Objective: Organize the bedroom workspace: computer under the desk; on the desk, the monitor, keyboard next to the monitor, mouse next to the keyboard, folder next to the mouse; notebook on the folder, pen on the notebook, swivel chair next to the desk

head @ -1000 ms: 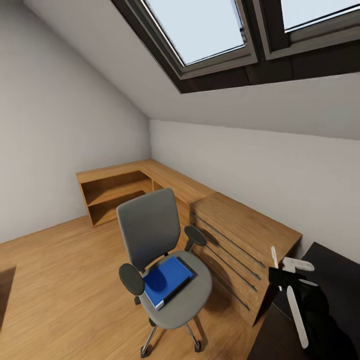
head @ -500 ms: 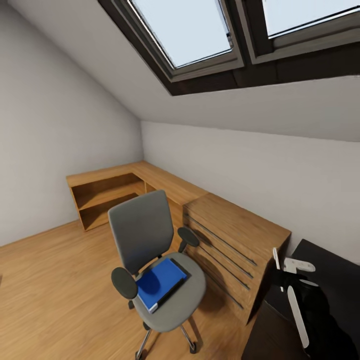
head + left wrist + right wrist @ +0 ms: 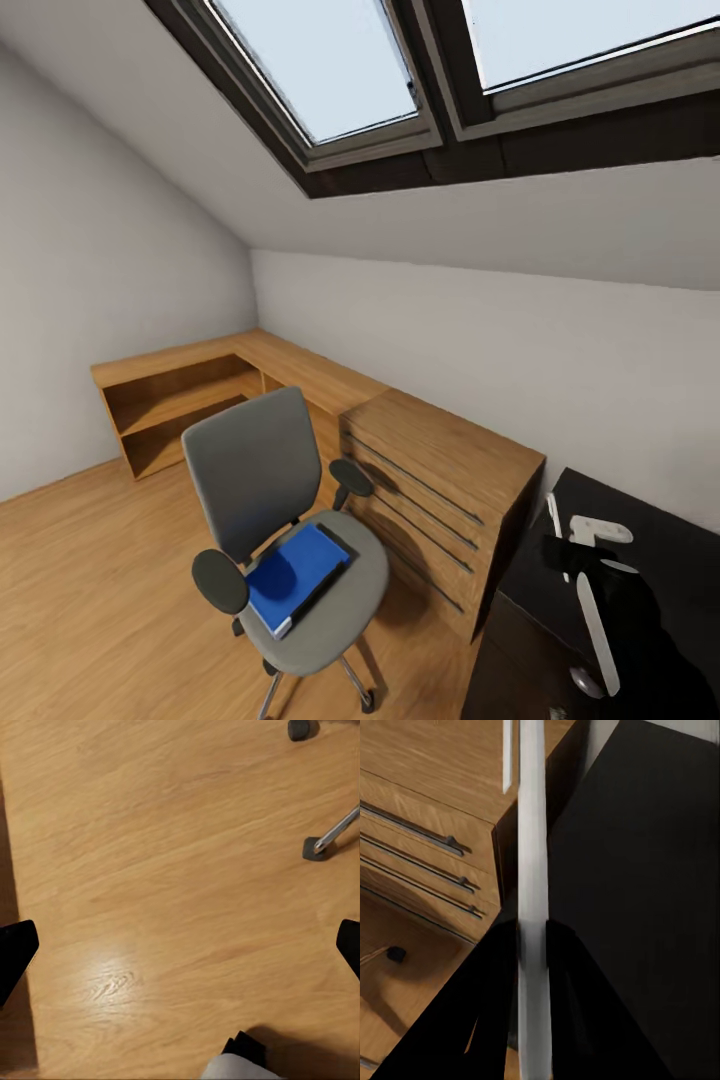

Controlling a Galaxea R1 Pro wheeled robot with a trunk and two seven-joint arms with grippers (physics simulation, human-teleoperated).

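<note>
1. Pen (image 3: 532,870): your right fingers (image 3: 531,945) are clenched on it, above the desk (image 3: 660,525) edge.
2. Folder (image 3: 296,576) lies on the swivel chair (image 3: 285,540), left of the desk, in front of the wooden drawer chest (image 3: 440,500); a dark notebook edge seems beneath.
3. Left fingers (image 3: 180,945) are spread, empty, over floor; approach the seat squarely.

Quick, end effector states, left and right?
Left end effector: open, holding nothing, above the wooden floor.
Right end effector: closed on the pen, over the desk.
</note>
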